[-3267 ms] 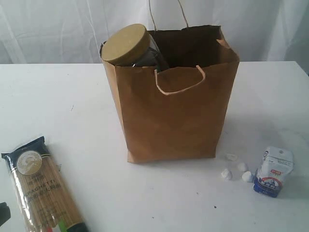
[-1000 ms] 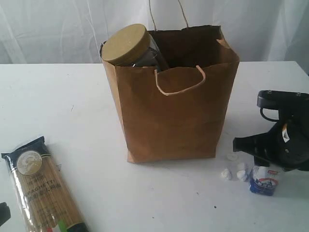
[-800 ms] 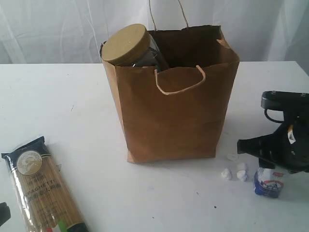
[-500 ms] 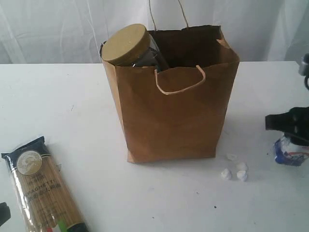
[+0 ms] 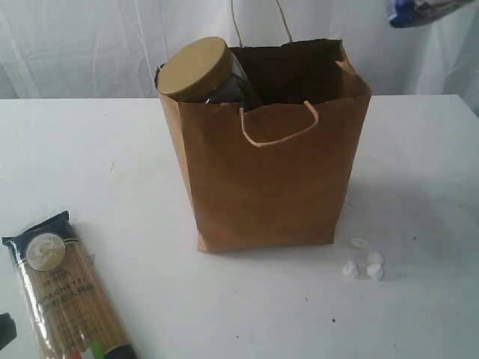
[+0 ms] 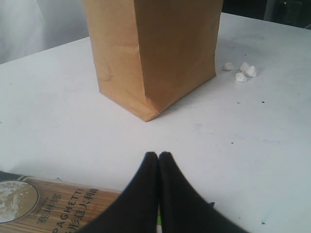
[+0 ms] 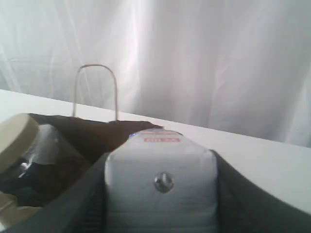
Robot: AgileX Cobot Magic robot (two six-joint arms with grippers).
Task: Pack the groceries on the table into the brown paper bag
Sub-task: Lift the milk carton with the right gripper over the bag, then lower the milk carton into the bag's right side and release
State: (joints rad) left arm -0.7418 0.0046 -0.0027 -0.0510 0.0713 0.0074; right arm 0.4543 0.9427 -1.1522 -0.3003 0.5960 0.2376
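A large brown paper bag stands upright in the middle of a white table, its mouth open. A tan-lidded clear jar is already inside, leaning in the left corner with its lid poking above the rim. The rest of the interior is dark, so what else it holds cannot be told. The small white-blue packet is in the air, high above and to the right of the bag. The right gripper has its jaws about half open and clamped on the packet's two sides, pointing nearly level toward the back curtain. It probably goes in next, then lets go. The blue-ended spaghetti packet lies flat on the table near the front left corner, well apart from the bag and not yet packed. The left gripper hangs low just beside it, fingertips pressed together and holding nothing. No other groceries show on the tabletop. A few tiny white lumps sit near the bag's right front corner. The jar fills the opening's left side, and the rear cord handle stands up above the back rim.
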